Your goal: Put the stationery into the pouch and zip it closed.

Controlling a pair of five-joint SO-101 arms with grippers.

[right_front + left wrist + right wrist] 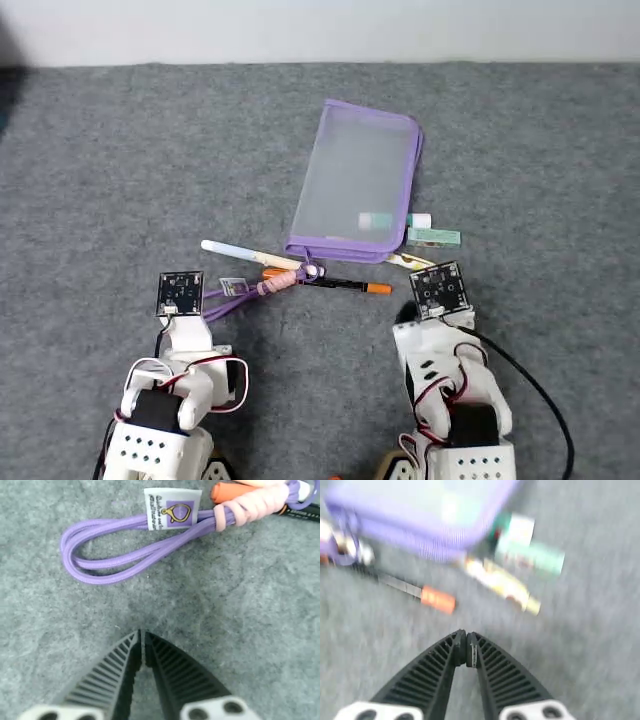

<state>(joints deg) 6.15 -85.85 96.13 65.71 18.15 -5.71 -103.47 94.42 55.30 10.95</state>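
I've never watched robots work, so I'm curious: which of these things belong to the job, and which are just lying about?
Job: purple see-through zip pouch; black pen with orange cap; white-and-blue pen; green oblong block; small yellowish stick; purple cord loop.
Just there: grey felt table cover.

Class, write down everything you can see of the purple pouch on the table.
The pouch is a flat rectangle with a frosted, see-through face and purple fabric edging. It lies flat on the grey mat, slanted, one short end toward the arms. A looped purple cord with a pink wrap and a white tag trails from its near corner. An orange-capped pen lies by that near edge. Whether the zip is open cannot be told.
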